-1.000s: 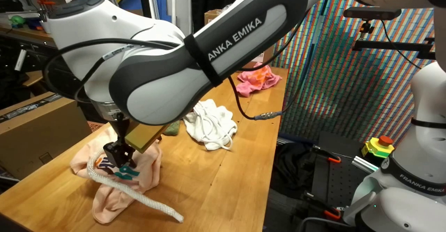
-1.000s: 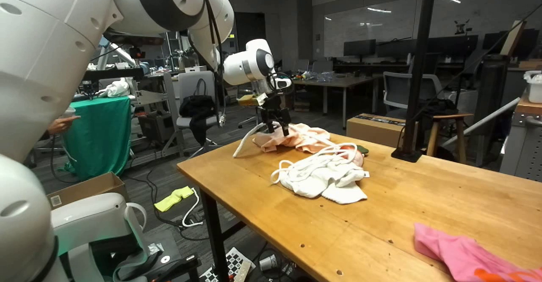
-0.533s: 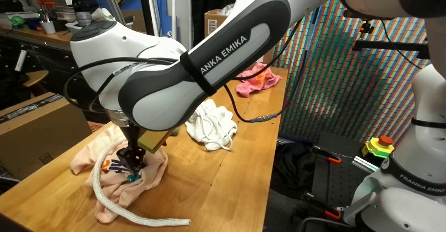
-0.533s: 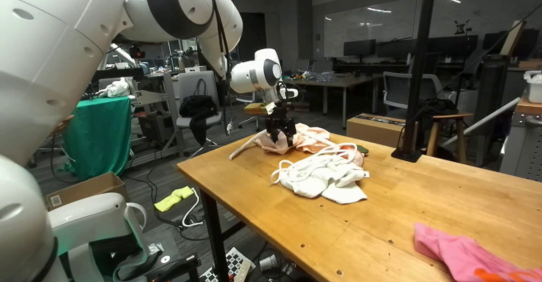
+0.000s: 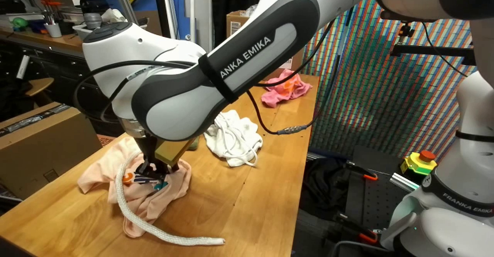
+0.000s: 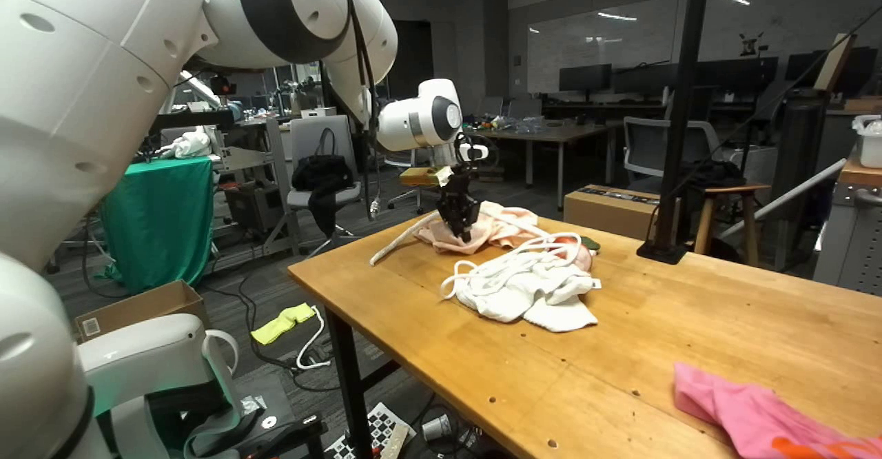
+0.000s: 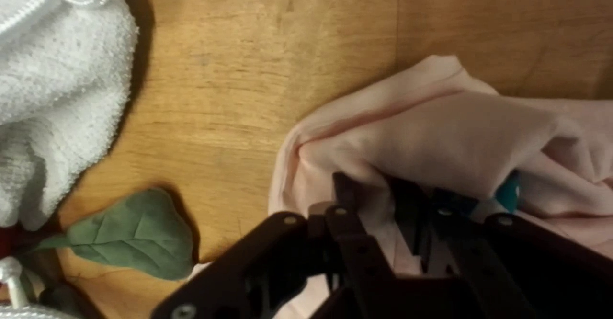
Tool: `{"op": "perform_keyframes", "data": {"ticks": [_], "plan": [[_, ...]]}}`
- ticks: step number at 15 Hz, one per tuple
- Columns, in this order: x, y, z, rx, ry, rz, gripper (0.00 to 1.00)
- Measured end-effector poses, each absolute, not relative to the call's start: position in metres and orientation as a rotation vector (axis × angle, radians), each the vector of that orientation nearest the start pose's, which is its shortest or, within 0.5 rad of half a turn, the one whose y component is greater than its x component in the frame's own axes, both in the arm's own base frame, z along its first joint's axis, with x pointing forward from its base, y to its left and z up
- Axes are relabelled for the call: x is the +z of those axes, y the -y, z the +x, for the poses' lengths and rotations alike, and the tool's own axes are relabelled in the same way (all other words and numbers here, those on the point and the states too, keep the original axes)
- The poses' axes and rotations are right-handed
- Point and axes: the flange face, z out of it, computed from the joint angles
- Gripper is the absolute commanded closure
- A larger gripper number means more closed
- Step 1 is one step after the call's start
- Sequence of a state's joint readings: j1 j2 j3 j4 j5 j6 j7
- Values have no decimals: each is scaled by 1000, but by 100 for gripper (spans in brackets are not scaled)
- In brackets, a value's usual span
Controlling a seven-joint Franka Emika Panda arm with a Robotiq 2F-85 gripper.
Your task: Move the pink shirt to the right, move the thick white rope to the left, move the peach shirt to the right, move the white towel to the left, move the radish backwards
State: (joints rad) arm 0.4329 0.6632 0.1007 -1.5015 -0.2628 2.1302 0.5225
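Note:
In the wrist view my gripper (image 7: pixel 371 189) has its fingers down in the peach shirt (image 7: pixel 431 137), a bunched fold of the cloth pinched between them. The same shirt (image 5: pixel 104 168) lies crumpled on the table, my gripper (image 5: pixel 160 178) low over its printed middle. The thick white rope (image 5: pixel 162 235) curves across the shirt, one end on bare wood. Beside the shirt rests the white towel (image 6: pixel 524 290), white cord on top. The radish shows mainly as a green leaf (image 7: pixel 131 235); its body is largely hidden by the towel. The pink shirt (image 5: pixel 285 89) sits at the table's opposite end.
The wooden table (image 6: pixel 427 321) has a black post (image 6: pixel 679 121) standing at its edge. A cardboard box (image 5: pixel 46 149) stands on the floor beside it. A yellow block (image 5: pixel 170 151) is fixed near my wrist.
My gripper has come down and its jaws have narrowed on the peach shirt's cloth. The shirt's hanging corner and the thick rope have shifted to the right in an exterior view.

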Motion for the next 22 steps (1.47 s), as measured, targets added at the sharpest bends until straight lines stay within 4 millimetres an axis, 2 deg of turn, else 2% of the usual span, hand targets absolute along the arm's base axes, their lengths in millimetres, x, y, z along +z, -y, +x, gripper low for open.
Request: {"op": "perform_keyframes", "data": {"ticks": [1,8,11,13,16,22], "plan": [[277,-340,622,-88,218,-3283,100],[279,-348,616,-121,249,-3274,98],[293,-355,614,-228,310,-3288,98],[315,-358,615,-372,345,-3302,98],[363,-360,613,-628,345,-3289,98],[458,-354,594,-1048,229,-3199,98]]}}
